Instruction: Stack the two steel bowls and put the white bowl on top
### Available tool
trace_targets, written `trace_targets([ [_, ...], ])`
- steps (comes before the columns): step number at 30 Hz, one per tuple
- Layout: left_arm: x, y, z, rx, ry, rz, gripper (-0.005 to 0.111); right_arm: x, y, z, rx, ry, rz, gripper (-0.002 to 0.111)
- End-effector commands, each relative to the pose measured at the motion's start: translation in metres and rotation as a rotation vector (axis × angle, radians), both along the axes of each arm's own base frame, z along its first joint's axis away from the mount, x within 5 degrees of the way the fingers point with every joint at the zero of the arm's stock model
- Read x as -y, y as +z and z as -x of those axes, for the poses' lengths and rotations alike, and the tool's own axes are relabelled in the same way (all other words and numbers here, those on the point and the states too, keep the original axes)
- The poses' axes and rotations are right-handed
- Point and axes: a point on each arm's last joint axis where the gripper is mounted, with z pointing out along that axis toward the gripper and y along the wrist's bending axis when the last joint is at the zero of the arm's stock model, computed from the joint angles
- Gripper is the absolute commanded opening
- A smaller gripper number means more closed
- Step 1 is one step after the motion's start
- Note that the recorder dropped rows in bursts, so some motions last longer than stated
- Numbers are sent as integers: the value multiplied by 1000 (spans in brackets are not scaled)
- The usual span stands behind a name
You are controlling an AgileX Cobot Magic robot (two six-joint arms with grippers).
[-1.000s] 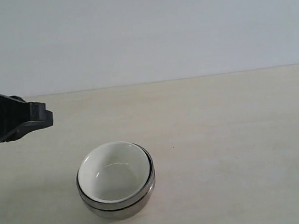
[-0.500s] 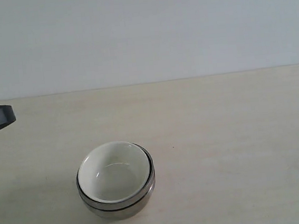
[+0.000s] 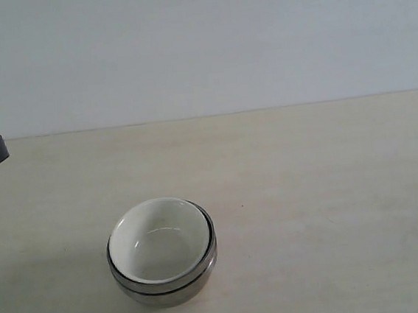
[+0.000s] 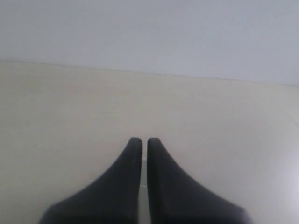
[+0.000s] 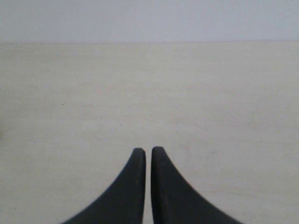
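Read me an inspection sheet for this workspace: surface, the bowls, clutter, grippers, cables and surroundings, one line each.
Surface: pale table, bare around the bowl stack.
Job's things: white bowl sits upright, nested on top of the steel bowls; only the rims and outer wall of the steel show.
Clutter: nothing seen.
Grippers: left gripper shut, empty, over bare table; right gripper shut, empty, over bare table, out of the exterior view.
Cables: nothing seen.
Surroundings: plain pale wall behind the table.
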Motion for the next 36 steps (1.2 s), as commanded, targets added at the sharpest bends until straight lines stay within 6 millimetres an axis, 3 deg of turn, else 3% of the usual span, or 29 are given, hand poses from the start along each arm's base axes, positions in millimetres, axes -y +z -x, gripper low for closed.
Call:
trace_targets([
  [1,-7,6,3,115,6,-118,4,1,1,0,15,-9,-2,0],
  [4,-16,19,16,214,42,-140,4,1,1,0,15,-9,-2,0],
  [11,-33,46,69,466,107,-111,4,1,1,0,15,-9,-2,0],
  [15,-39,41,98,557,115,-72,4,1,1,0,15,-9,-2,0],
  [19,-46,23,119,637,158,-52,4,1,1,0,15,-9,-2,0],
  [23,-55,2,126,659,261,25,4,1,1,0,15,-9,-2,0],
  [28,-64,-38,112,544,420,60,4,1,1,0,15,-9,-2,0],
  [36,-64,-62,106,479,436,16,4,1,1,0,15,-9,-2,0],
])
